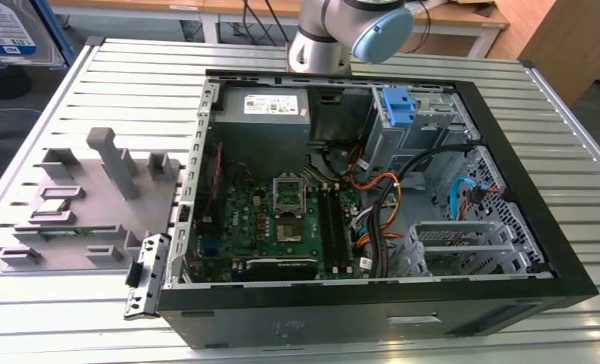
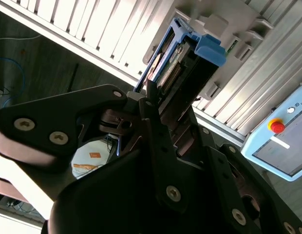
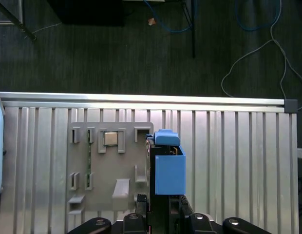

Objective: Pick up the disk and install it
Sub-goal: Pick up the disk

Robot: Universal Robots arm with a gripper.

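Note:
The disk (image 3: pixel 169 168) is held on edge in my gripper (image 3: pixel 158 204), high above the slatted metal table (image 3: pixel 238 161). Its blue plastic bracket (image 2: pixel 199 46) frames it, and the board side and connector face the second wrist view. My black fingers (image 2: pixel 153 105) are shut on the disk's two flat faces. In the exterior view the disk (image 1: pixel 6 34) appears at the upper left, silver with a blue-and-white label. The open computer case (image 1: pixel 542 250) lies on the table at the exterior view's right, well away from the disk.
A grey fixture plate (image 3: pixel 104 165) with slots and a small chip lies under the gripper. Inside the case are a bare blue bracket (image 1: pixel 399 106), a grey power supply (image 1: pixel 264 106), the motherboard (image 1: pixel 279 220) and loose cables. A pendant with a red button (image 2: pixel 276 126) rests on the table.

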